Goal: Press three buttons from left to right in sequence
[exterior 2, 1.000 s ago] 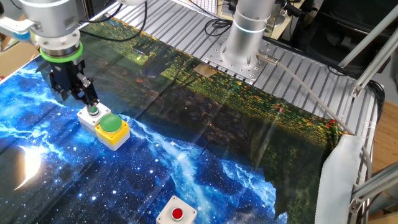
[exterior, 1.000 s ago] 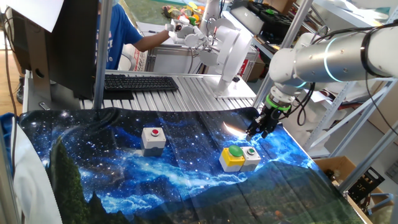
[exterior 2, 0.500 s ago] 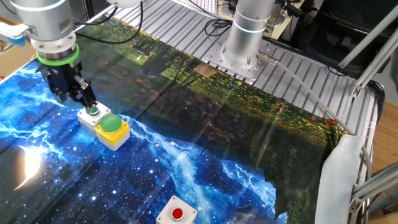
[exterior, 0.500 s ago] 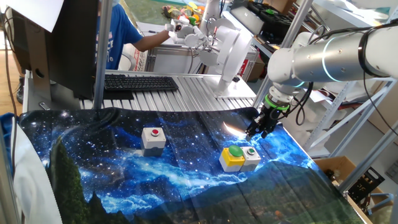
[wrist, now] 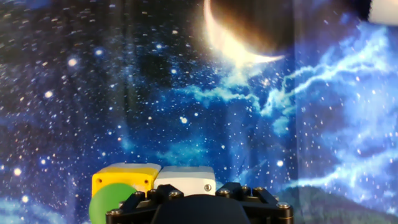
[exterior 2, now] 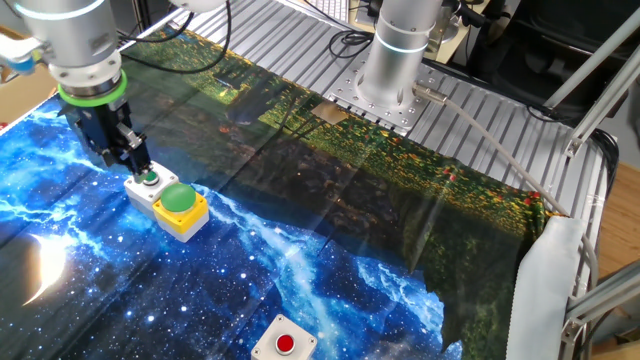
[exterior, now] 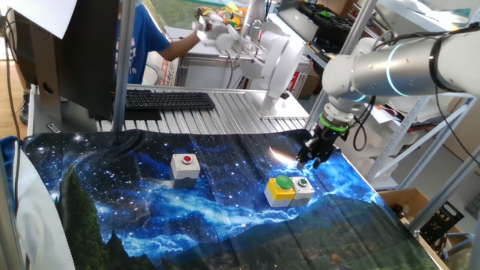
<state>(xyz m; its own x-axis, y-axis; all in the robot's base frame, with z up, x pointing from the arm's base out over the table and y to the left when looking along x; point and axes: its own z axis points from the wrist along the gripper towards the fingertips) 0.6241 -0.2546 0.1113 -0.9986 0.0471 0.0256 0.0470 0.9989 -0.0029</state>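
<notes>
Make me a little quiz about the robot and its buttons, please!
1. True or false: the yellow box touches the small grey box.
2. Which box stands alone, apart from the others? A) the red-button box B) the yellow box C) the small grey box
3. Fill in: in the other fixed view, the gripper hangs just above the ____ box.

Key: 1 true. 2 A. 3 small grey.
</notes>
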